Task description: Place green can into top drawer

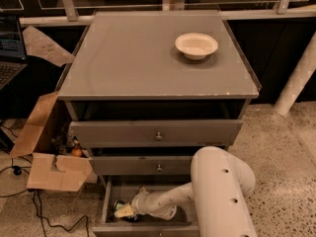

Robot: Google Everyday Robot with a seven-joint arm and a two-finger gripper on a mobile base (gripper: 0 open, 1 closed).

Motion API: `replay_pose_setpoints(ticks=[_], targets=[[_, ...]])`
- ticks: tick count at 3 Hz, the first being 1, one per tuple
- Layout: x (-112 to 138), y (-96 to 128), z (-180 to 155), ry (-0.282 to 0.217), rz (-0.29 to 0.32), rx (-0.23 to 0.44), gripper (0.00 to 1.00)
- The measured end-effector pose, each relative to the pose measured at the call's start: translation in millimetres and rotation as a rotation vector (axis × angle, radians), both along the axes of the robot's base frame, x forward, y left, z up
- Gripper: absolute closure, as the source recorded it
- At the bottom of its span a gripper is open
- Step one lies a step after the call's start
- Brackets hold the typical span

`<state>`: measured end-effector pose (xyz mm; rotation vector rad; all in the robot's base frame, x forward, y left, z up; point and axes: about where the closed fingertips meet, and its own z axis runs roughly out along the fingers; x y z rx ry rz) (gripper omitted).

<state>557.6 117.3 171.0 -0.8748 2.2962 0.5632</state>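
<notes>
The green can [119,207] lies in the open bottom drawer [105,201], at its left side; only a dark green part with pale markings shows. My gripper [129,211] is down inside that bottom drawer, right against the can, with my white arm [217,191] reaching in from the right. The top drawer [197,132] is the broad grey front with a round knob; it is pulled out a little, leaving a dark gap under the cabinet top. The narrower middle drawer [128,166] sits below it.
A white bowl [196,45] stands on the cabinet top [128,58] at the back right. An open cardboard box [47,167] with small items sits on the floor to the left. A white post [296,78] leans at the right. Cables [39,211] lie on the floor.
</notes>
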Motion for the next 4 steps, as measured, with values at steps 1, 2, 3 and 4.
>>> replay_pose_setpoints(ticks=[1, 2, 3, 4], targets=[[-3.5, 3.3, -5.5, -0.004, -0.006, -0.005, 0.0], [-5.7, 5.5, -13.6, -0.001, -0.014, -0.017, 0.0], [-7.3, 6.8, -18.6, 0.0, -0.017, -0.027, 0.0], [-9.7, 8.1, -24.1, 0.004, -0.021, -0.04, 0.0]])
